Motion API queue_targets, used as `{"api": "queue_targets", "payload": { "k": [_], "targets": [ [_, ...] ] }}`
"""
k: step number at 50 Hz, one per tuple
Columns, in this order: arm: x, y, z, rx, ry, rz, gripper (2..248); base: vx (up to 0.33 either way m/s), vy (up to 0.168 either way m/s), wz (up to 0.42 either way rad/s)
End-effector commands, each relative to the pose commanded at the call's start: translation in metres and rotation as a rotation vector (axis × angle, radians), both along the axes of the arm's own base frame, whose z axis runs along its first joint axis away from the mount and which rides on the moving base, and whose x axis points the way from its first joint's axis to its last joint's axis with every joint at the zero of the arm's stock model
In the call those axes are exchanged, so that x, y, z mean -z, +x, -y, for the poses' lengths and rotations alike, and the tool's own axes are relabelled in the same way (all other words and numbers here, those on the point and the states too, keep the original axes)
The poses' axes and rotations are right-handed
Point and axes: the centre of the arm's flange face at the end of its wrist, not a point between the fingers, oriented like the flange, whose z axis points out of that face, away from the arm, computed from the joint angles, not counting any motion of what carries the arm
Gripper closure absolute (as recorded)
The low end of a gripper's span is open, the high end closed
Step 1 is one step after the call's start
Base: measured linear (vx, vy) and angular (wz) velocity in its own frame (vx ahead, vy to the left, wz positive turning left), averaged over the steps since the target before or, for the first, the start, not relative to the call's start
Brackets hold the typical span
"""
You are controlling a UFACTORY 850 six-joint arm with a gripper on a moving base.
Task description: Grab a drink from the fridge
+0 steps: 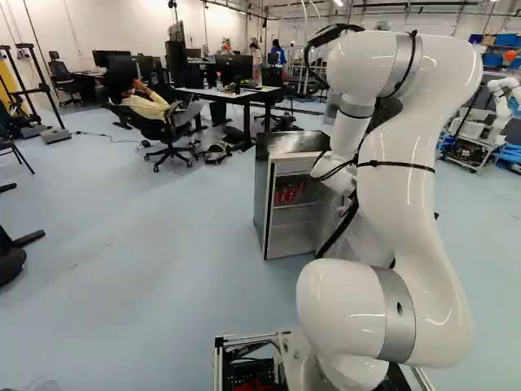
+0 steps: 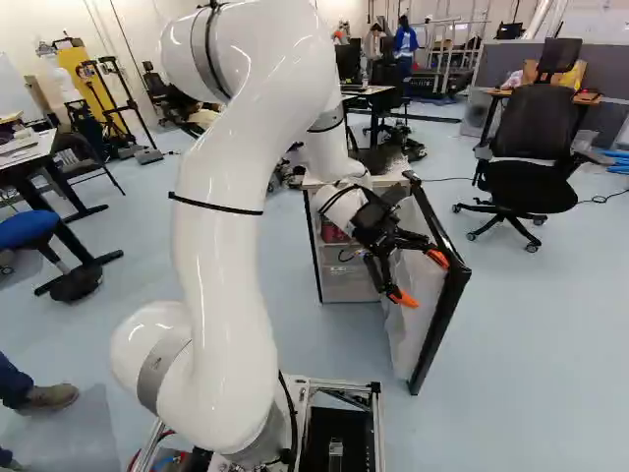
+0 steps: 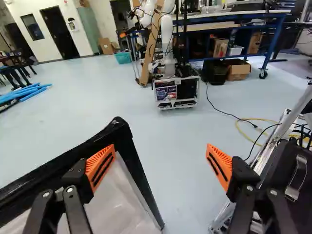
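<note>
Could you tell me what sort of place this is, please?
Probably a robotics lab or workshop: another robot stands on a wheeled-looking base, a small fridge stands open on the floor, and there are office chairs and desks with monitors.

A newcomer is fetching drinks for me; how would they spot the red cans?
Find the low, grey-sided fridge ahead of the arm, its pale-lined door swung open. Inside, look at the shelf in the upper half. The red cans stand grouped there, the only red things showing inside the fridge.
</note>
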Motion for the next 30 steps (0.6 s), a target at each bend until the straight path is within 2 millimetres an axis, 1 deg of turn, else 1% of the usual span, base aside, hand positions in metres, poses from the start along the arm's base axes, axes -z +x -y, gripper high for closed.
{"api": "queue_targets", "payload": {
  "k": [16, 30],
  "targets": [
    [-0.003, 0.013, 0.037, 0.057, -0.008, 0.058, 3, 0.000, 0.000, 0.000],
    [-0.007, 0.023, 0.065, 0.098, -0.026, 0.095, 3, 0.000, 0.000, 0.000]
  ]
}}
